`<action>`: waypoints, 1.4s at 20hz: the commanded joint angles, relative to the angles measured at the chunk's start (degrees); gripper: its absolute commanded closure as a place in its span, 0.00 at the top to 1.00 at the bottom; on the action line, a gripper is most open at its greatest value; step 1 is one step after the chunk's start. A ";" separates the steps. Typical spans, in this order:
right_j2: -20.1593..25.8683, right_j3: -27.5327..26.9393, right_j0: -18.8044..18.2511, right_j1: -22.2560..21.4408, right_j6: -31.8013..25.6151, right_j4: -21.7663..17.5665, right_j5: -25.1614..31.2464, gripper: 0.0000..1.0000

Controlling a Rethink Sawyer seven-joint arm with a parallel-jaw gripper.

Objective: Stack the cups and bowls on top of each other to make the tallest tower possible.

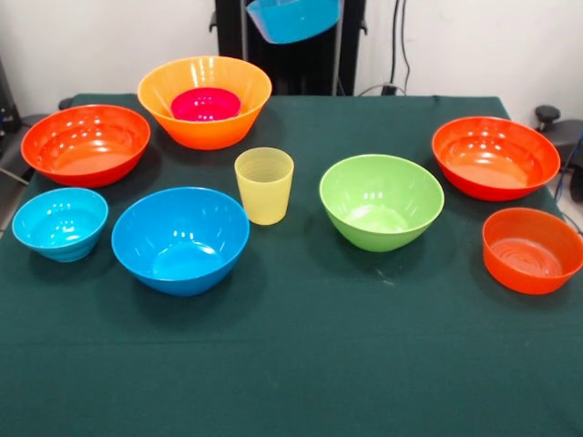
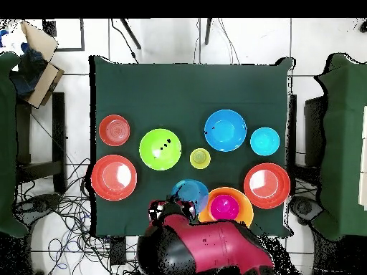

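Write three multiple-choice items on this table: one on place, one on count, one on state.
1. The magenta bowl lies: A in the light-orange bowl; B on bare cloth; C on the floor.
2. Count of the yellow cup: A one; B two; C three.
3. The raised blue bowl is: A upside down on cloth; B in the air; C broken in half.
Key: A, it nests there; A, a single tumbler stands mid-table; B, it hangs clear of the table.

Blue bowl [image 1: 293, 18] cropped by top edge; hand [image 2: 174, 209] grip indiscernible.
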 commanded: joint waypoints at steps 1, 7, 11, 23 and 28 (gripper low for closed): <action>8.17 1.72 -5.18 5.45 -14.78 -6.94 4.72 0.00; 6.91 0.29 -7.37 10.55 -11.22 -16.39 2.69 0.00; 4.71 -0.14 -7.17 13.28 -7.46 -23.08 0.50 0.00; -5.84 -2.64 -2.41 20.66 3.11 -40.93 -7.28 0.00; -11.06 -4.34 -0.50 23.66 5.25 -45.73 -10.83 0.00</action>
